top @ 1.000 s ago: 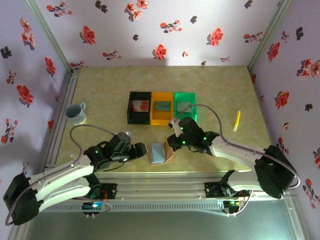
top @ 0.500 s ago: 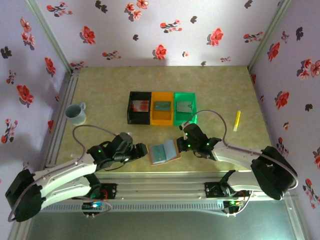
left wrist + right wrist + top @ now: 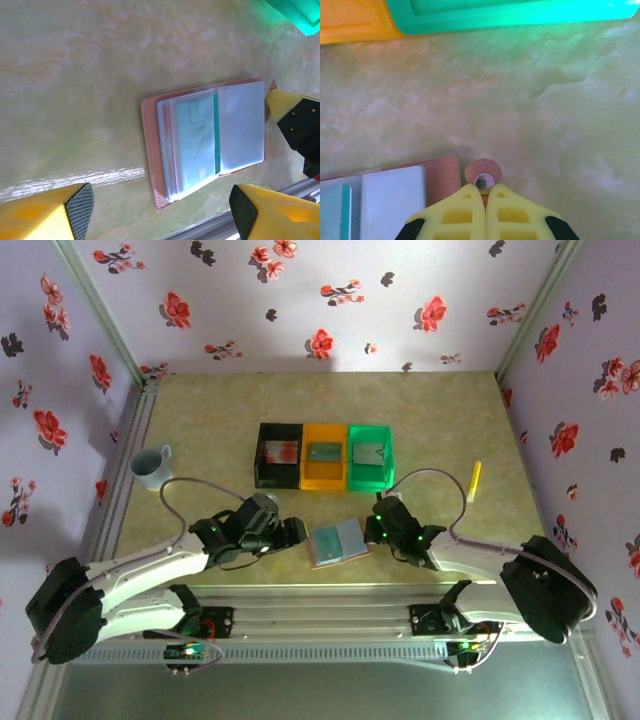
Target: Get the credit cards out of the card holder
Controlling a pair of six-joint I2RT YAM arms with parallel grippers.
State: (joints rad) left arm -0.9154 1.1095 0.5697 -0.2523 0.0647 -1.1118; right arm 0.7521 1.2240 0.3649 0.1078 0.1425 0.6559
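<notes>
Overhead, flowered walls [image 3: 300, 300] ring the marbled table [image 3: 220, 420] and card holder [image 3: 338, 541].

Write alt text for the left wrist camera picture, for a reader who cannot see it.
An open card holder lies flat on the pale marbled table, pinkish-tan outside, with clear sleeves and a teal-tinted card inside. The left gripper stands open below it; the shut right gripper pinches its tab at the right.

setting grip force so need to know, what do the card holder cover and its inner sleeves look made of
The card holder cover looks like leather or faux leather: pinkish-tan, matte, thick soft-looking edge. Its sleeves look like thin clear plastic: slightly glossy, contents showing through.
</notes>
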